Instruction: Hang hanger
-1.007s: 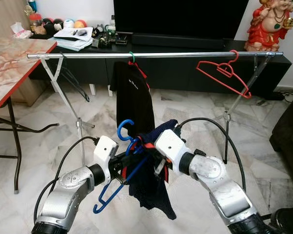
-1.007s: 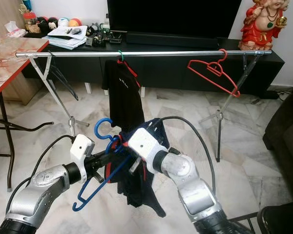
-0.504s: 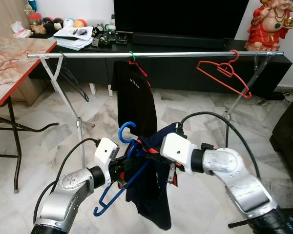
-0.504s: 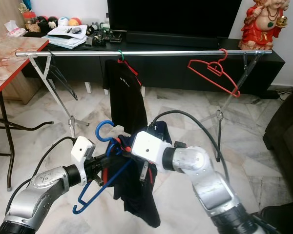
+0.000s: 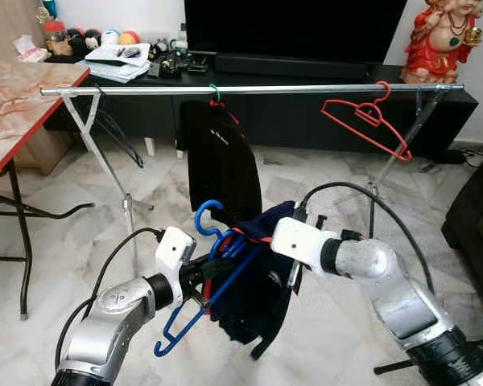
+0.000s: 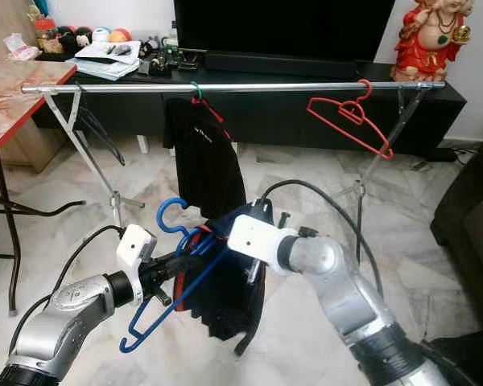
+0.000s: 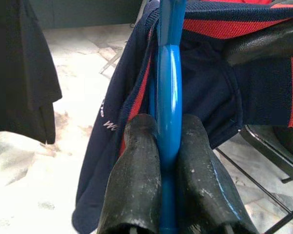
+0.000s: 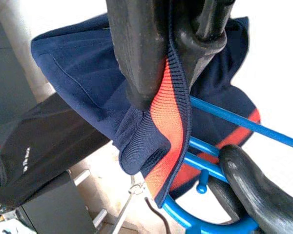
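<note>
Against the far wall, a low black TV console [image 5: 306, 112] carrying a dark television screen [image 5: 294, 28]. At its right end, a red and gold figurine [image 5: 443, 40]. At its left end, a stack of papers [image 5: 121, 63], small gadgets [image 5: 173, 63] and a row of coloured balls [image 5: 105, 37]. On the left, a marble-patterned table [image 5: 20, 108] with a red edge and black folding legs, a tissue pack [image 5: 32, 48] near its far corner. Underfoot, pale marble floor tiles [image 5: 56, 249]. At the right edge, part of a dark sofa [image 5: 475, 217]
</note>
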